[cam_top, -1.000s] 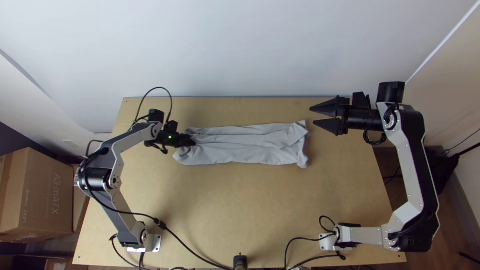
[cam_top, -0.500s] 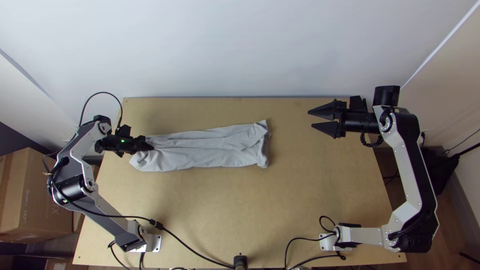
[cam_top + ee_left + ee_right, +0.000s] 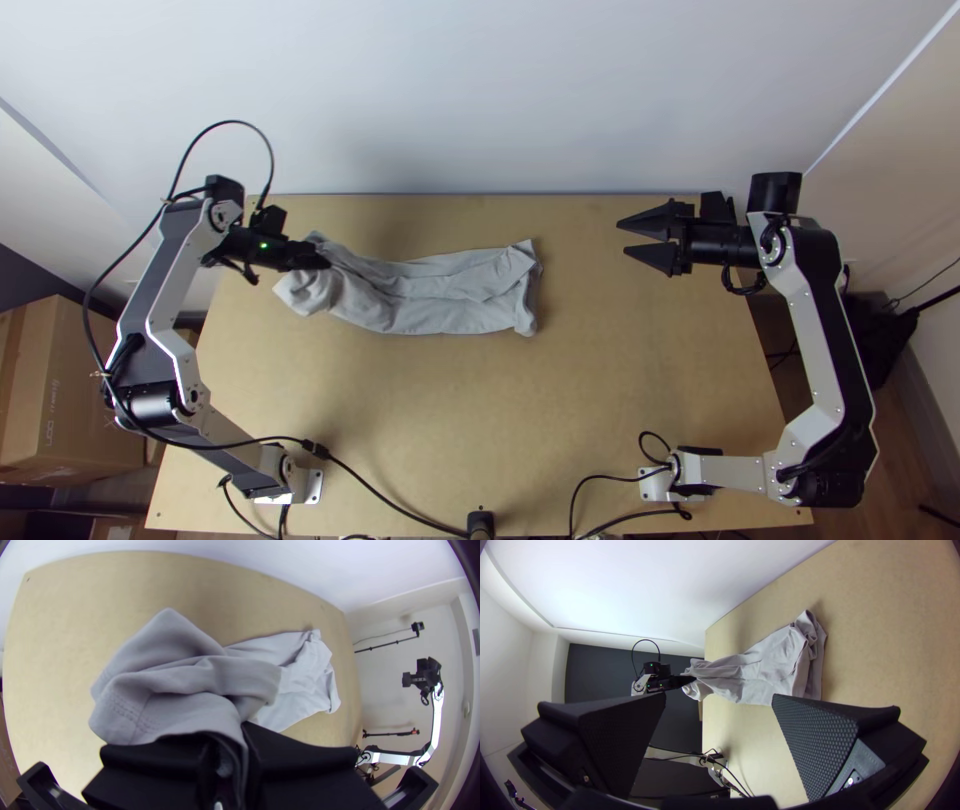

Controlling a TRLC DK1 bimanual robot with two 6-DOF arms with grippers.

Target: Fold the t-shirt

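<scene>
The grey t-shirt (image 3: 450,295) lies as a long narrow strip across the left and middle of the table, its left end bunched and lifted. At that end my left gripper (image 3: 322,258) is shut on the cloth. In the left wrist view, folds of the shirt (image 3: 175,685) rise from between the fingers of the left gripper (image 3: 245,740). Off to the right of the shirt, my right gripper (image 3: 622,237) is open and holds nothing. The right wrist view has the right gripper (image 3: 720,700) with its pads wide apart and the shirt (image 3: 770,667) beyond them.
The wooden table (image 3: 450,430) has bare surface in front of the shirt and to its right. A wall (image 3: 480,100) rises behind the table's far edge. A black cable (image 3: 385,497) runs over the near left part; a cardboard box (image 3: 50,400) stands beyond the left edge.
My left gripper moved left with the shirt, dragging it along, then went toward the far side and slightly right, bending the held end that way. The right arm has hardly moved.
</scene>
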